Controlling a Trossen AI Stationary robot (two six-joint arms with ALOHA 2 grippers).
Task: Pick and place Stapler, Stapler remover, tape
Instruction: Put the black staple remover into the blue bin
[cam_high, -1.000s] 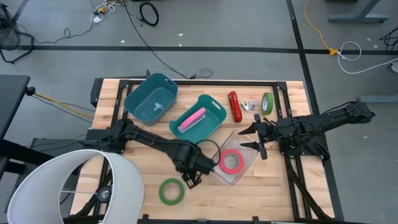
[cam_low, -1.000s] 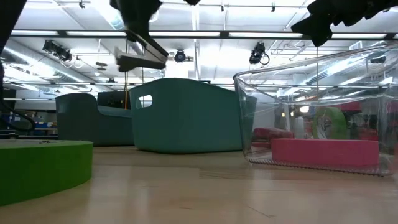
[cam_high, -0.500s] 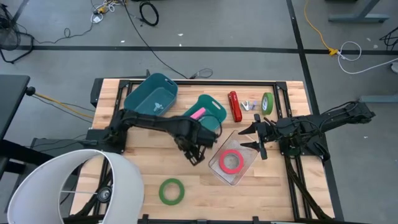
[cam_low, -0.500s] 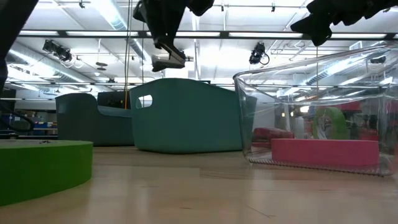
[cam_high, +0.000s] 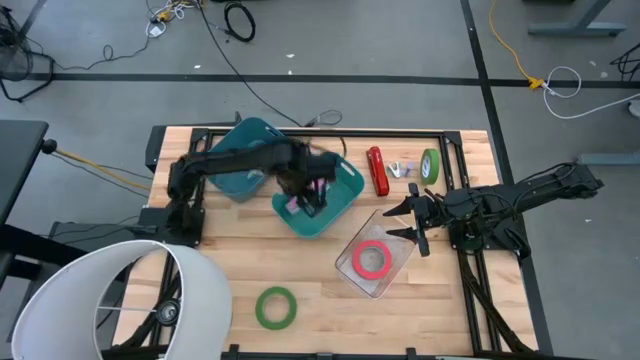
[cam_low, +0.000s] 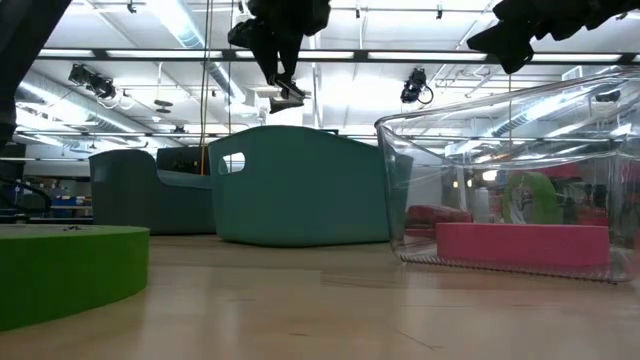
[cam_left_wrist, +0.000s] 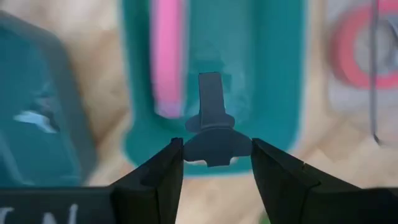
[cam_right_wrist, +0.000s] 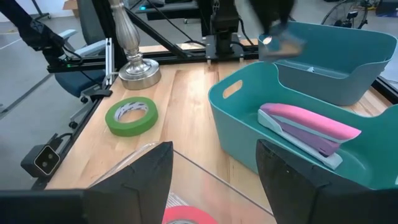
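My left gripper hangs over the nearer teal bin, shut on a small dark grey stapler remover. In the low view it shows high above that bin. A pink stapler lies inside the bin. One green tape roll lies flat near the table's near edge, and a red tape roll lies flat in a clear container. My right gripper waits open by the container's right side. A red stapler lies near the far edge. My left gripper pinches the stapler remover between its two fingers at its wider end, while the narrow end sticks out past the fingertips. The fingers point down from above. The remover is lifted clear, above the teal bin that holds the pink stapler.
A second teal bin stands at the far left. A small silver piece and an upright green tape roll sit beside the red stapler. A white lampshade covers the near left corner, and its metal base stands on the table.
My left gripper, still shut on the stapler remover, has travelled from beside the flat green tape roll toward the table's far edge. It now hangs over the teal bin with the pink stapler. The right arm has kept still.
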